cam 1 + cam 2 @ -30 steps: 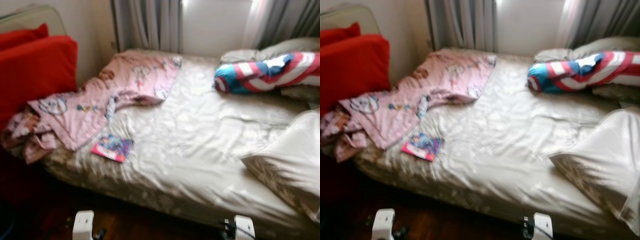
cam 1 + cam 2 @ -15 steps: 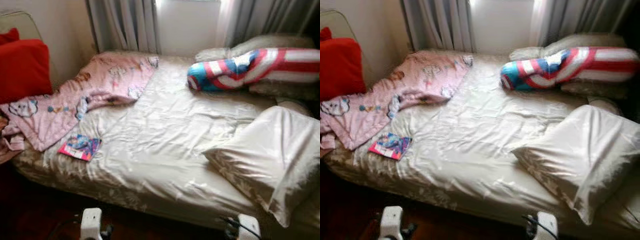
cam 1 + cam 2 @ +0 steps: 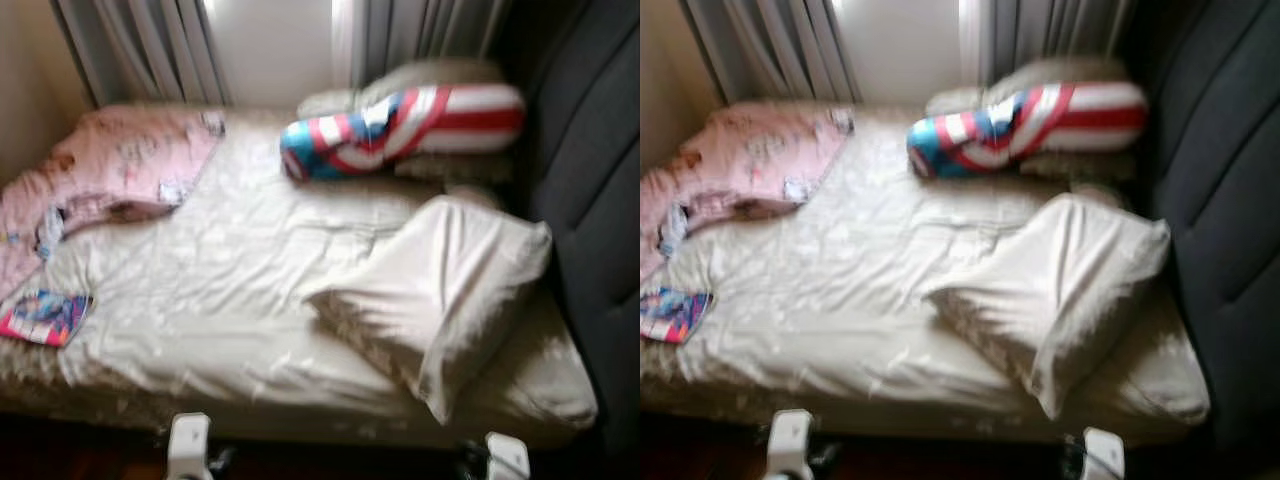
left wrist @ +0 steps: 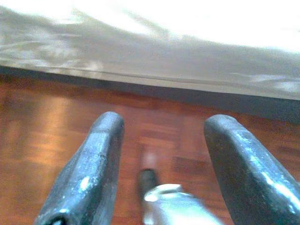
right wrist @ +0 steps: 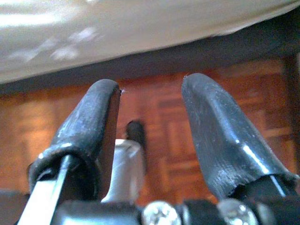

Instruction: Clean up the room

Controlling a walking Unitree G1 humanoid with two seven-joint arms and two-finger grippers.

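A bed (image 3: 230,290) with a cream sheet stands before me. A white pillow (image 3: 440,290) lies skewed on its right half. A red, white and blue striped bolster (image 3: 400,125) rests near the head end. A pink patterned blanket (image 3: 110,165) is crumpled at the left. A small colourful book (image 3: 45,317) lies by the left front edge. Both arms hang low at the bed's front. My left gripper (image 4: 161,126) is open over the wooden floor. My right gripper (image 5: 150,93) is open too, close to the bed's side.
A dark padded headboard (image 3: 590,200) rises at the right. Grey curtains (image 3: 140,45) and a bright window (image 3: 270,45) lie behind the bed. Reddish parquet floor (image 4: 56,122) runs along the bed's front edge.
The camera has turned right: the red cushion has slid out of view and the headboard has come in. The things on the bed have not moved.
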